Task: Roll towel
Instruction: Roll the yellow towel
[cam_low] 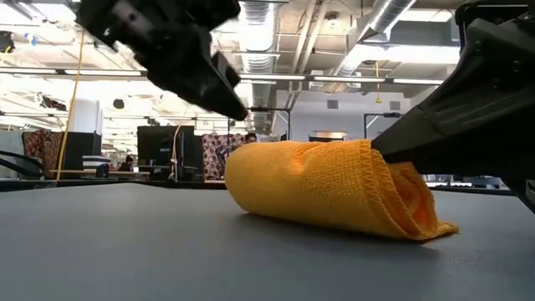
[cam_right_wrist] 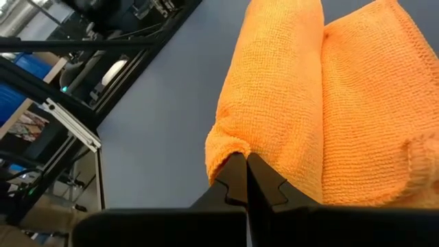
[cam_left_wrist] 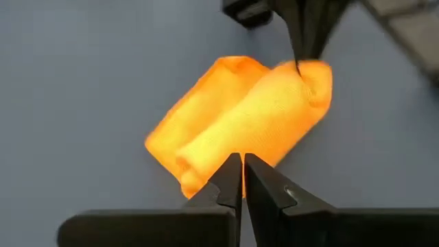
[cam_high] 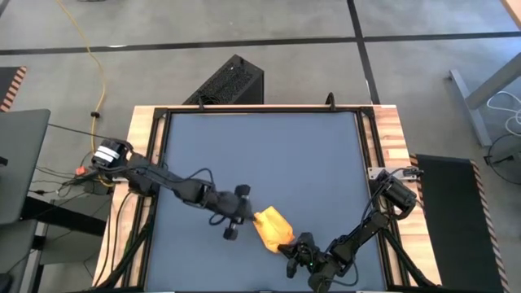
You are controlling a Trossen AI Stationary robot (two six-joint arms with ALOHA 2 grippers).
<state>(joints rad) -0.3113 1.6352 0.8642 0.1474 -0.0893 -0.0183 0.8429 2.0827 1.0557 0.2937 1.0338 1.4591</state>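
Rolling looks nearly done: the towel [cam_high: 273, 228] lies as a short, loose roll on the grey table [cam_high: 260, 155], near its front edge, between the two arms. Right gripper [cam_right_wrist: 241, 165], fingers pressed together, pinches one end's hem; left gripper [cam_left_wrist: 243, 167], also pressed together, hovers above the other end without touching cloth. Judgement: keep both ends level and the turns snug so the outer flap does not spring open. No brand, label or writing on the towel.

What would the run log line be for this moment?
towel: rolled, on table | left claw: shut, above one end of roll | right claw: shut on towel's other end
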